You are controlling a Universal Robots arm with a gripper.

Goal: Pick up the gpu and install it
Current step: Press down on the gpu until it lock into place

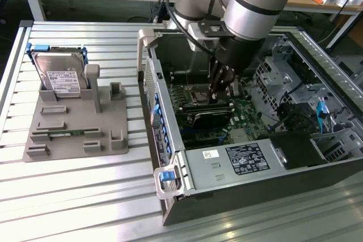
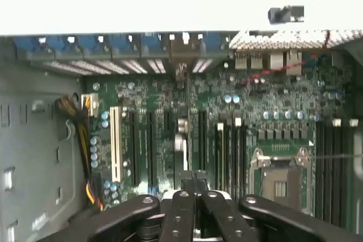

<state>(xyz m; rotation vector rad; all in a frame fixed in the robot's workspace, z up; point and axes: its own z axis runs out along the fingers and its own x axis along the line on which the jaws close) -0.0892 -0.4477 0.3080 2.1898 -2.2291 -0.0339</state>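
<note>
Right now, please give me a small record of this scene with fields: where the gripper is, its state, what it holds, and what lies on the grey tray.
gripper place: black gripper inside the open black computer case, above the green motherboard
gripper state: shut, fingers together
held thing: a slim black-faced gpu card stands on edge just below the fingertips; contact cannot be told
grey tray: silver hard drive with white label standing upright; narrow green memory stick lying flat

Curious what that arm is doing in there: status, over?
Fingers shut, just above gpu. gpu on edge on motherboard, inside case. Nothing seen between them.
</note>
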